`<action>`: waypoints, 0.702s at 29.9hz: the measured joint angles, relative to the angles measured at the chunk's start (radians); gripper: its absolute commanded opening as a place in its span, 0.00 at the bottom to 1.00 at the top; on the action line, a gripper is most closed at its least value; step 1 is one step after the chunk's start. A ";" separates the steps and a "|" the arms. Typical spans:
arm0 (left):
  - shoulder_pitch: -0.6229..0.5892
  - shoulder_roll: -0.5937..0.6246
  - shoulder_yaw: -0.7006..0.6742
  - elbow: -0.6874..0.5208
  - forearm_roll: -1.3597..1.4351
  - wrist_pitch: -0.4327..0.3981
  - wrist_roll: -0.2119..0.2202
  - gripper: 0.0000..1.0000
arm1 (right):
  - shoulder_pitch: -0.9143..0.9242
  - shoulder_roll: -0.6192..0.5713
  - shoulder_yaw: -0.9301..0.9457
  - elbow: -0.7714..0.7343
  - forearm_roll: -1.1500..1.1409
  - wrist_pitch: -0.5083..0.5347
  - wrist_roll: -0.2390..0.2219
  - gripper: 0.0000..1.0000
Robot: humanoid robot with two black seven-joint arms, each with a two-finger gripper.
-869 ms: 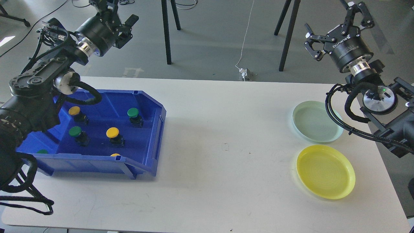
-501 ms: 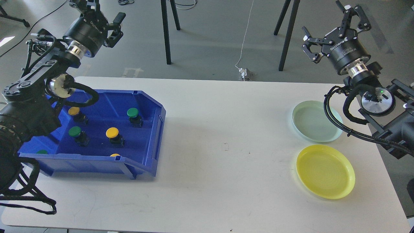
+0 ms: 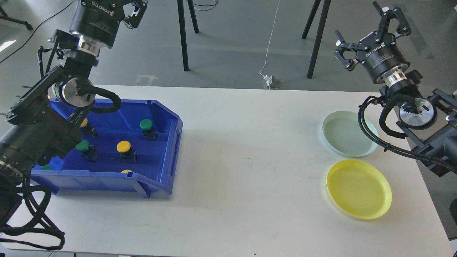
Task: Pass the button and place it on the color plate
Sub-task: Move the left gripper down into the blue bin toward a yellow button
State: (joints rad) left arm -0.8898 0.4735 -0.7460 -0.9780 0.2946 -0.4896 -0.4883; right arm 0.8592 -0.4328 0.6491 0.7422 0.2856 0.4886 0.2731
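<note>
1. The buttons lie in the blue bin [image 3: 171,150] at the left of the tabletop [image 3: 242,142]; a yellow button [image 3: 124,146] stands near its middle.
2. The left gripper [image 3: 134,9] is high and far from the bin, cut by the frame edge; one cannot tell its state.
3. The right gripper [image 3: 367,34], fingers spread and empty, hangs far right, beyond the pale green plate [image 3: 348,134] and yellow plate [image 3: 358,189].
4. The left arm is nearer to the buttons.

- The left end effector [image 3: 134,4] carries white letters "ROBOTIQ" on its black body (smaller print under it is unreadable).
- The right end effector [image 3: 369,34] carries white lettering "ROBOTIQ".
</note>
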 measured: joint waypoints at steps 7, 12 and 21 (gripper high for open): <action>-0.190 0.298 0.410 -0.247 0.492 0.012 0.000 0.95 | -0.001 0.000 -0.005 -0.003 -0.001 0.000 0.000 0.99; -0.420 0.404 0.855 -0.267 0.907 0.113 0.000 0.95 | -0.011 0.001 -0.012 -0.004 -0.002 0.000 0.000 0.99; -0.463 0.387 1.067 -0.165 1.239 0.124 0.000 0.95 | -0.033 0.001 -0.007 -0.003 0.000 0.000 0.000 0.99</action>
State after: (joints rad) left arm -1.3524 0.8608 0.3208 -1.1426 1.5337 -0.3655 -0.4887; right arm 0.8258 -0.4315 0.6423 0.7393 0.2851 0.4888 0.2732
